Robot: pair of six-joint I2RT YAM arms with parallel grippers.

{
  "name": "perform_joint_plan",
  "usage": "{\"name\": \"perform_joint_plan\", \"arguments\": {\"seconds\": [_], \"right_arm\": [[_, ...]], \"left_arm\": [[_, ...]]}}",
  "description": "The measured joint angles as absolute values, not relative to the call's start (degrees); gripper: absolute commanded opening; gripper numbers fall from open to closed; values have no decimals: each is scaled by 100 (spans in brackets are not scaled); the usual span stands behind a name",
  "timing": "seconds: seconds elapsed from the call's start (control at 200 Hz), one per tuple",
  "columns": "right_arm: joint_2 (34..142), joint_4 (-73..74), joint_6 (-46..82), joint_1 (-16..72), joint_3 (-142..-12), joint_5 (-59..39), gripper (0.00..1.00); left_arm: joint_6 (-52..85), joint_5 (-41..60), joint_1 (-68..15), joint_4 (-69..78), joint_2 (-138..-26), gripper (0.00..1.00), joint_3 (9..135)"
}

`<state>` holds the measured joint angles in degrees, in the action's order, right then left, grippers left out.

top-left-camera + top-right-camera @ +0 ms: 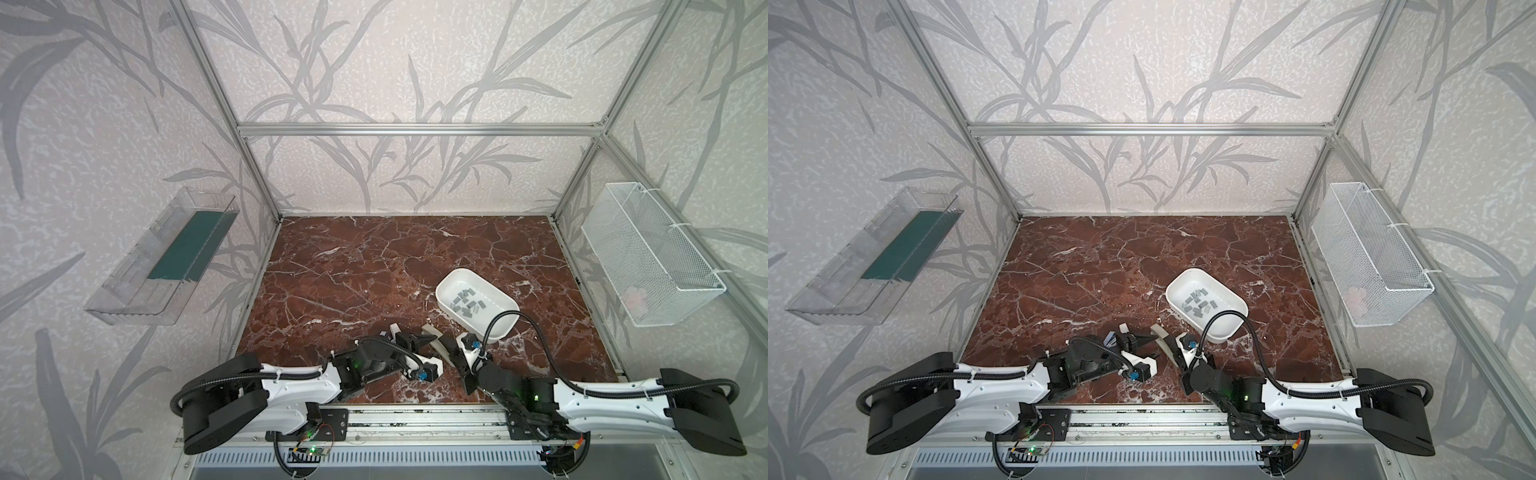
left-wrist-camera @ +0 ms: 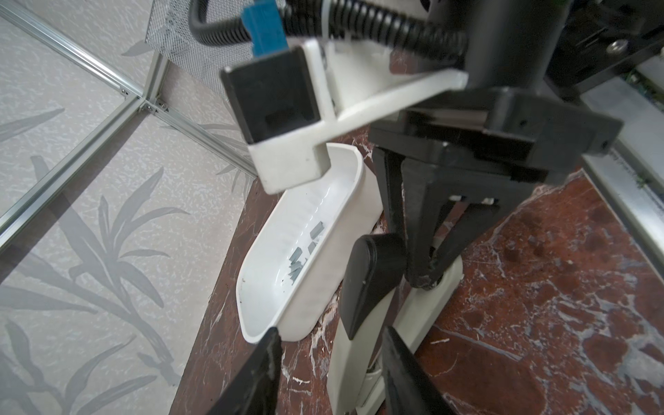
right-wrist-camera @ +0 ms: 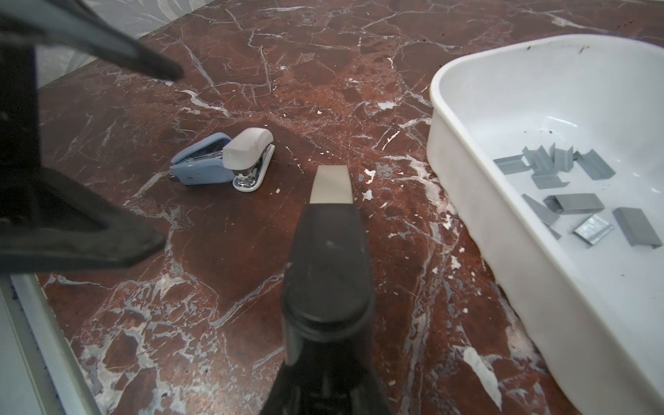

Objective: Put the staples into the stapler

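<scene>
The stapler point(image 3: 328, 251) is beige with a black top and is lifted off the marble near the front centre in both top views point(image 1: 434, 338). My right gripper point(image 3: 327, 359) is shut on its rear end; in the left wrist view its fingers point(image 2: 420, 251) pinch the beige base. My left gripper point(image 2: 332, 373) is open. Its fingers point(image 2: 260, 370) are still short of the stapler's beige body point(image 2: 354, 355), with nothing between them. The staples point(image 3: 571, 194) lie loose in a white tray point(image 1: 446, 282), just behind and to the right of both grippers.
A small blue stapler point(image 3: 201, 167) and a small white one point(image 3: 248, 156) lie together on the marble to the left of the held stapler. A wire basket point(image 1: 652, 257) hangs on the right wall. On the left wall is a clear bin point(image 1: 166, 266).
</scene>
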<state>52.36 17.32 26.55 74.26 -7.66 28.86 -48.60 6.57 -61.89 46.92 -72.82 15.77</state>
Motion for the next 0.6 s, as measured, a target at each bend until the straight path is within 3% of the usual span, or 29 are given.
{"name": "perform_joint_plan", "arguments": {"seconds": [0.44, 0.6], "right_arm": [[5301, 1769, 2626, 7413, -864, 2694, 0], [5406, 1776, 2613, 7382, -864, 2764, 0]], "left_arm": [[-4897, 64, -6361, 6191, -9067, 55, 1776], [-4919, 23, -6414, 6431, -9365, 49, 1868]]}}
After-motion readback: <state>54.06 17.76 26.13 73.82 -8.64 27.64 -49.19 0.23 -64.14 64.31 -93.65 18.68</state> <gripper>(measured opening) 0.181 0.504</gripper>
